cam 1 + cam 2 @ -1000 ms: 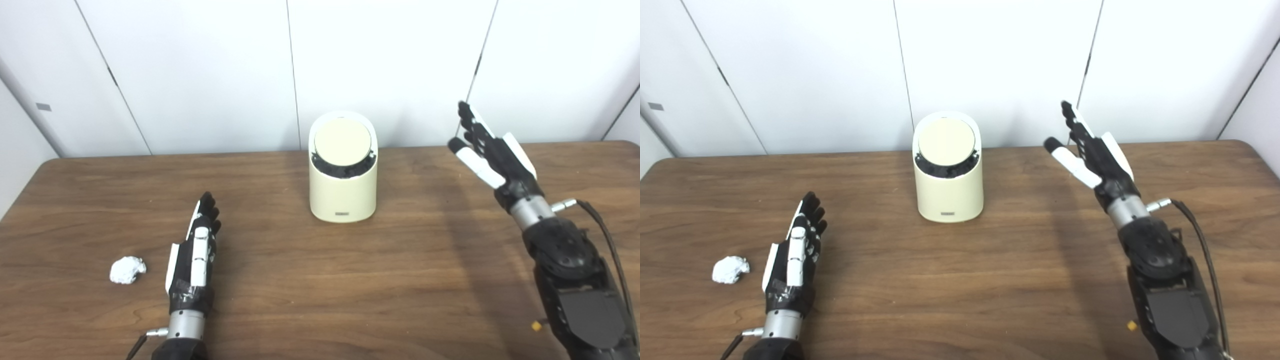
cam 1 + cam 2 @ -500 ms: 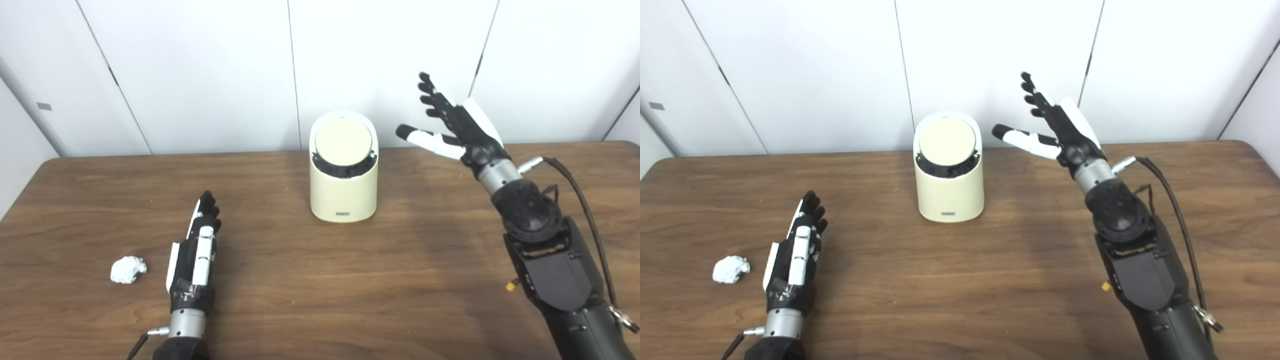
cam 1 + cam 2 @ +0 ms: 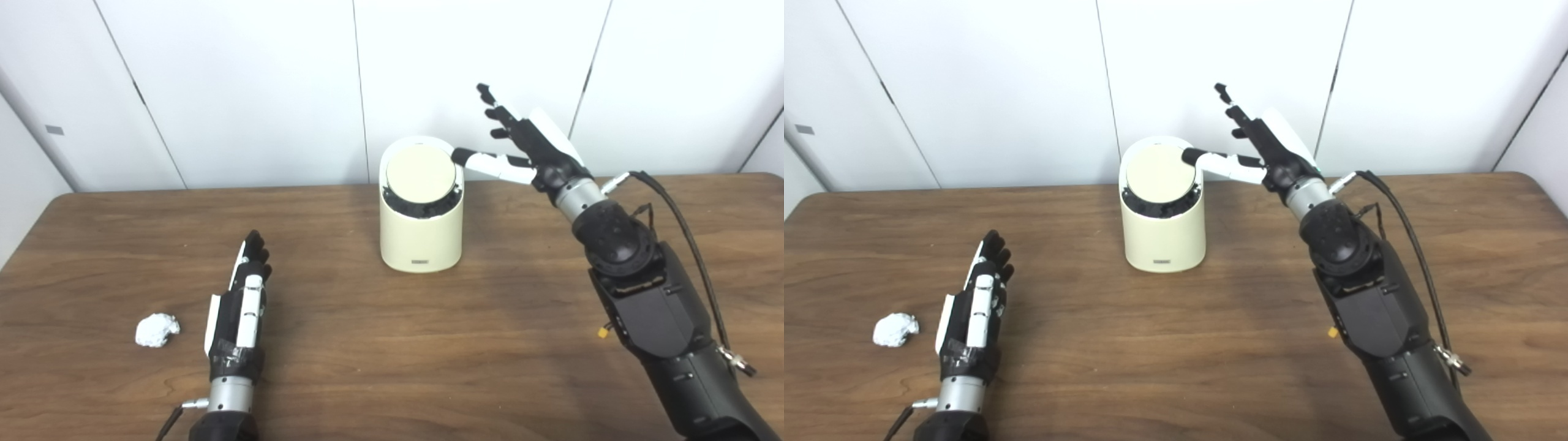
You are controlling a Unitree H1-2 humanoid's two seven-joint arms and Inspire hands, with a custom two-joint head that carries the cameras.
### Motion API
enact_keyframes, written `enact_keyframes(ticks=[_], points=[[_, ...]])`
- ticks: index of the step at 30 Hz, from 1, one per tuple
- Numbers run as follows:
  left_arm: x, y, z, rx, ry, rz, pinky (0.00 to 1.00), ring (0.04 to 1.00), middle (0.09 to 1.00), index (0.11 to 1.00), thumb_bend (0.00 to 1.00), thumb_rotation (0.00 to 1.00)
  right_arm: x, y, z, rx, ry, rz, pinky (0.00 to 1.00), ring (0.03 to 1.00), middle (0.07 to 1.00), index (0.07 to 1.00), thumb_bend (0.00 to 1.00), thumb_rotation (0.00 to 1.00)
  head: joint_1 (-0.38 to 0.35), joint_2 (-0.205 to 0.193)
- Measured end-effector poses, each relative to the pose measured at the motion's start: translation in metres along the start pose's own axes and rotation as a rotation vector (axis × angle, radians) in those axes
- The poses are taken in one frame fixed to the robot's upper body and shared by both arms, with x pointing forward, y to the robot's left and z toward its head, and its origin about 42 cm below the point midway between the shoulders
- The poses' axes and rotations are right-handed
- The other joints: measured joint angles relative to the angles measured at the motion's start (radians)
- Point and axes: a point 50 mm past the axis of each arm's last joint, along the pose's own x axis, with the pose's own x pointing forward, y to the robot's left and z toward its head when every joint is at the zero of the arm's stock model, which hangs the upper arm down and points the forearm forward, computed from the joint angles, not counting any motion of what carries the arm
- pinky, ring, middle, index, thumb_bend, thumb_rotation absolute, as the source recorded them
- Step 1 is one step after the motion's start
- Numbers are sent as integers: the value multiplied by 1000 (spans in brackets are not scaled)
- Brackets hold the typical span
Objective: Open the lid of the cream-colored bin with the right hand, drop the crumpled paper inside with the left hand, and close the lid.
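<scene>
The cream-colored bin (image 3: pixel 420 236) stands upright at the middle back of the wooden table (image 3: pixel 392 367), its round tilted lid (image 3: pixel 421 174) down. My right hand (image 3: pixel 520 147) is raised just right of the bin top, open with fingers spread; its thumb tip reaches the lid's upper right rim. The crumpled white paper (image 3: pixel 157 329) lies on the table at the front left. Just right of the paper, my left hand (image 3: pixel 240 309) hovers on edge above the table and open, holding nothing.
White wall panels (image 3: pixel 245 92) close off the back of the table. My right forearm (image 3: pixel 649 294) and its cable cross the right side of the table.
My right hand has swung up and leftward from the table's right side to the bin's top, its thumb now at the lid rim. The left hand, paper and bin have not moved.
</scene>
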Motion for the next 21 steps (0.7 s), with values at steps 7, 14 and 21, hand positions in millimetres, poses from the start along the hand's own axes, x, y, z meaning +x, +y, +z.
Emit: enact_keyframes(ticks=[7,14,21], points=[[0,-2,0,7,-3,-5,1000,1000,1000,1000,371,839,16,5,-4,-9,36,19,895,973,999,1000,708,638,6,6],[1,-3,0,8,-4,-9,1000,1000,1000,1000,373,821,25,18,-8,-17,41,30,911,983,999,1000,702,607,6,6],[2,-4,0,5,-4,-10,1000,1000,1000,1000,363,798,34,30,0,-162,21,37,889,944,965,994,725,630,9,11]])
